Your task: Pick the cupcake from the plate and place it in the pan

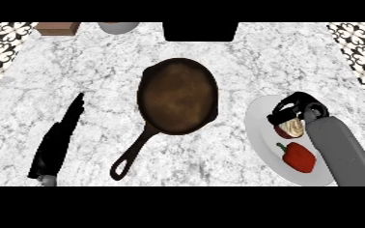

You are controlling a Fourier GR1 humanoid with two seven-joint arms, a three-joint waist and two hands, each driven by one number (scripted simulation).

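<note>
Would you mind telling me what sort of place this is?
Most likely a kitchen counter: a marbled worktop carries a dark pan, and a white plate holds a cupcake and a red pepper.

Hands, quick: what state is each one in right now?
Left hand: open, fingers straight, resting at the counter's left, holding nothing.
Right hand: fingers curled round the cupcake over the plate.

Pan ctr; plate right w/ cupcake, pepper.

Right robot hand curled closed, left robot hand flat, fingers straight
</note>
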